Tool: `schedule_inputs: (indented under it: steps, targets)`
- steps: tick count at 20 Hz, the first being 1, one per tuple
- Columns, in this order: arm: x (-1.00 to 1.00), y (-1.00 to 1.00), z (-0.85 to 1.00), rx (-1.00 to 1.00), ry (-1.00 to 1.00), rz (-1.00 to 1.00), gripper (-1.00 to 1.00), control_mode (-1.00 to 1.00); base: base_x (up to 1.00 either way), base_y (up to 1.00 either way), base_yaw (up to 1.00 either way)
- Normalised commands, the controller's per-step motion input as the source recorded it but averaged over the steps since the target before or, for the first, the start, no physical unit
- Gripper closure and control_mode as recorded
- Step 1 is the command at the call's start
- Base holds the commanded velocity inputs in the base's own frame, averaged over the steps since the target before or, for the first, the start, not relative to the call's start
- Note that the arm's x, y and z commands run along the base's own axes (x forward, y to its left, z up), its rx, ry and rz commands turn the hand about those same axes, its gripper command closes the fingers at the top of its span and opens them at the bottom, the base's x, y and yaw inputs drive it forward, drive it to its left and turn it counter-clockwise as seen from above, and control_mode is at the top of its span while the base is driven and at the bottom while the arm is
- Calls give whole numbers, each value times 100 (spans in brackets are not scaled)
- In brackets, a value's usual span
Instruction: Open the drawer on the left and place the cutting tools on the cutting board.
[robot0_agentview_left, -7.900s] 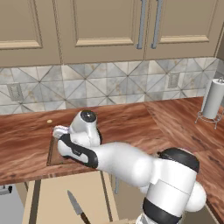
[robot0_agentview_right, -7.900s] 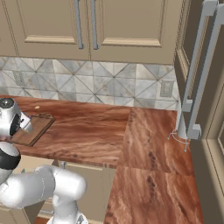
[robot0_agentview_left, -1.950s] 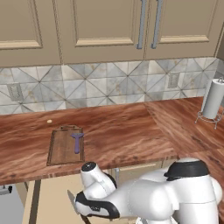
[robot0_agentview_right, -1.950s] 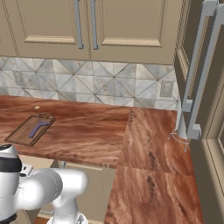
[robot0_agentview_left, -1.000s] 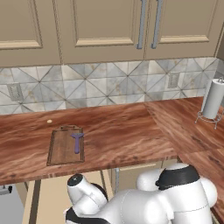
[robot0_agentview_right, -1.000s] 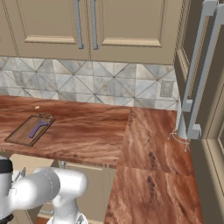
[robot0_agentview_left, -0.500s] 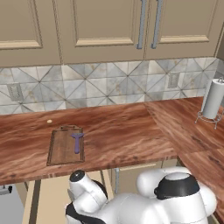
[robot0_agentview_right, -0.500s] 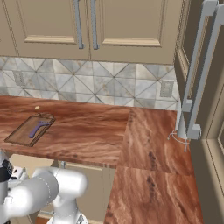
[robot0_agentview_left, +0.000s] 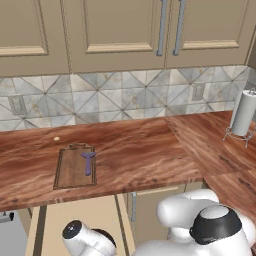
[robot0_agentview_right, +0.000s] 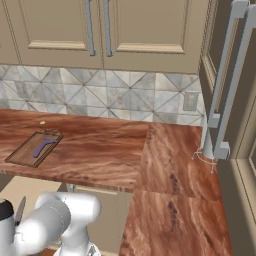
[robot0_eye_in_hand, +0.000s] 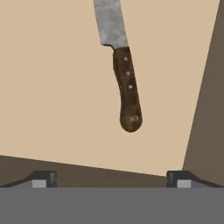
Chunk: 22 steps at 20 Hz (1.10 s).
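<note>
The drawer (robot0_agentview_left: 50, 222) stands pulled out under the counter, its plain beige floor (robot0_eye_in_hand: 52, 87) below the hand. On that floor lies the knife (robot0_eye_in_hand: 127, 94), grey blade pointing away and brown riveted handle toward my gripper (robot0_eye_in_hand: 111, 179). The gripper is open, hovering just short of the handle's butt with nothing between its fingertips (robot0_eye_in_hand: 41, 178). A sliver of the blade (robot0_agentview_right: 20, 210) shows beside the arm. The dark-brown cutting board (robot0_agentview_left: 67, 172) lies on the counter above the drawer, and the purple peeler (robot0_agentview_left: 88, 162) rests on it. From the right the board (robot0_agentview_right: 22, 152) carries the peeler (robot0_agentview_right: 41, 146).
The drawer's side wall (robot0_eye_in_hand: 205, 109) rises close on the right of the hand view. A paper towel holder (robot0_agentview_left: 243, 115) stands at the counter's far right. A small yellowish bit (robot0_agentview_left: 56, 139) lies behind the board. Upper cabinets hang above the tiled backsplash.
Since the earliest frames the arm has left the board, where the peeler now lies, and dropped into the open drawer. In the last second it sank a little lower over the knife.
</note>
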Motion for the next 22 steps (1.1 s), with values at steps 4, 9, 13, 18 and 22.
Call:
schedule_inputs:
  steps: [4, 9, 13, 18, 22]
  targets:
    - [-92, 19, 0, 0, -3, 4, -100, -100, 0, 0, 0]
    - [24, -11, 33, 9, 3, 0, -100, -100, 0, 0, 0]
    - [99, -60, 28, 25, 16, 0, -100, -100, 0, 0, 0]
    - [34, -16, 0, 5, 7, 0, -100, -100, 0, 0, 0]
    - [0, 4, -14, 0, 0, 0, -100, -100, 0, 0, 0]
